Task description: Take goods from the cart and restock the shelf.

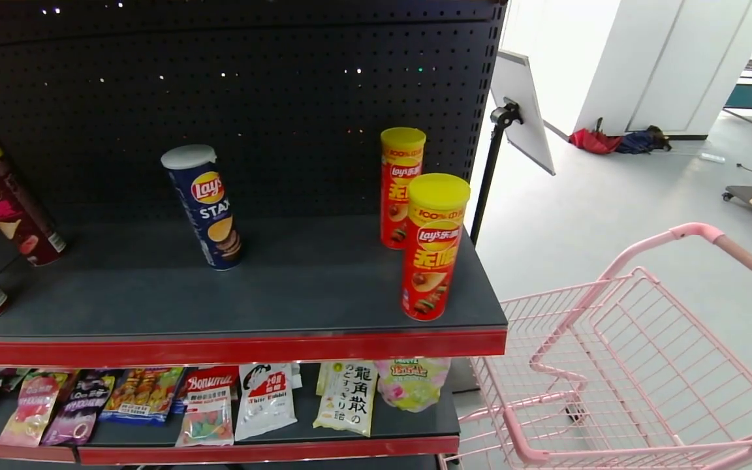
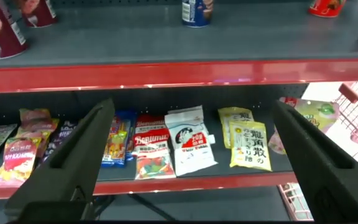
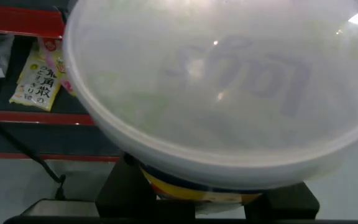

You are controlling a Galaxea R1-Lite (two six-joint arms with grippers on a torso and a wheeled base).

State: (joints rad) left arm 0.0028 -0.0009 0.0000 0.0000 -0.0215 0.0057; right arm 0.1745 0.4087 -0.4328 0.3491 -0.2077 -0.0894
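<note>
1. Your right pincer (image 3: 197,202) is clenched on a round chip can with a see-through plastic lid (image 3: 216,81). The lid sits right up against the wrist camera. A yellow band of the can's body peeks out under it, between the dark fingers (image 3: 122,186).
2. Behind that can you've got the red-lipped lower shelf (image 3: 36,117) with a yellow snack bag with black characters (image 3: 36,78) lying on it. So the can hangs out in front of the lower shelf, not on it.
3. Your left pincer (image 2: 191,118) is released: its two dark fingers (image 2: 73,162) are spread wide with nothing between them. It points at the row of flat snack bags (image 2: 185,146) on the lower shelf.
4. Up on the dark grey upper shelf with the red front lip (image 1: 232,349), a tall dark blue can with a white lid (image 1: 203,205) stands around the middle.
5. At that shelf's right end there's a red can with a yellow lid (image 1: 436,248) right at the front edge. A second red can (image 1: 402,186) stands just behind it, nearer the black pegboard back (image 1: 284,98).
6. Two maroon cans (image 1: 7,205) stand at the far left of the upper shelf.
7. The pink wire shopping cart (image 1: 611,365) is parked just right of the shelves on the grey floor.
</note>
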